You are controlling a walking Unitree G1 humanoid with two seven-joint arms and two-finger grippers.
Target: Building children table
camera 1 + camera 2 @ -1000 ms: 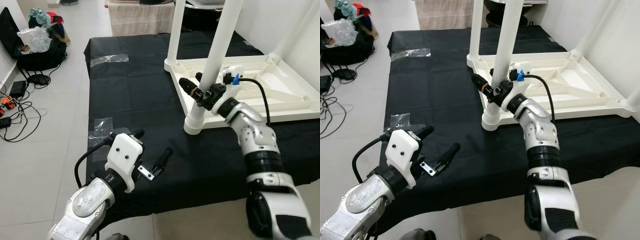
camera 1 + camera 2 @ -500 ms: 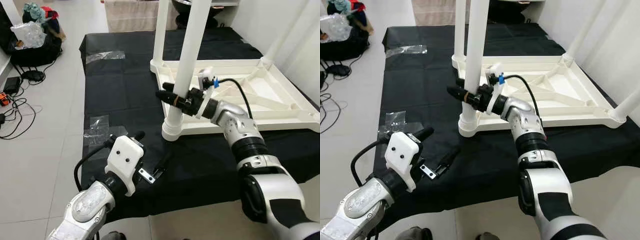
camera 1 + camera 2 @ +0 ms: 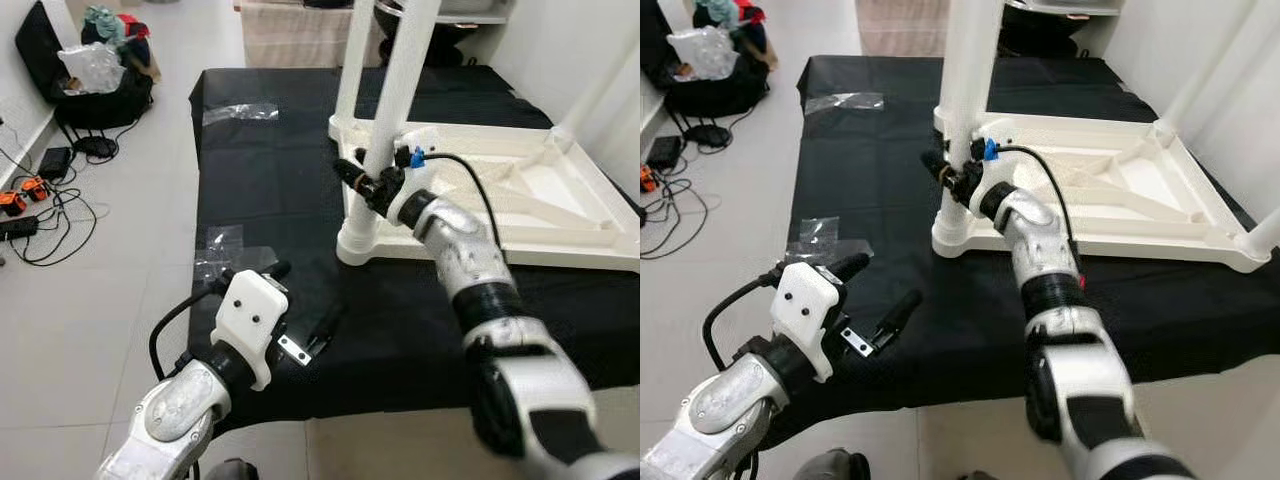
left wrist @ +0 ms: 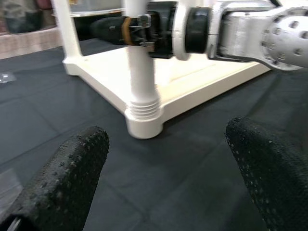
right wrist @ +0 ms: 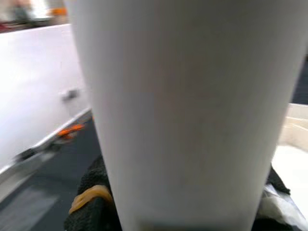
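A white children's table top [image 3: 520, 190] lies upside down on the black-covered table [image 3: 260, 180]. Its near-left white leg [image 3: 395, 90] stands upright in the corner socket [image 3: 360, 240]. My right gripper [image 3: 365, 180] is shut around this leg a little above the socket. In the right wrist view the leg [image 5: 183, 110] sits between the black fingers [image 5: 91, 207]. My left gripper [image 3: 300, 297] hovers open over the cloth near the front left edge with nothing between its fingers. From the left wrist view it faces the socket [image 4: 143, 120].
A second leg [image 3: 352, 60] stands behind the held one, and another leg [image 3: 600, 90] rises at the far right. Clear tape scraps [image 3: 225, 245] lie on the cloth. A black bag [image 3: 90, 80] and cables [image 3: 40, 200] are on the floor to the left.
The head view has shifted sideways. My right gripper stays shut on the leg, with its wrist turned and forearm angle changed. The left gripper has not moved.
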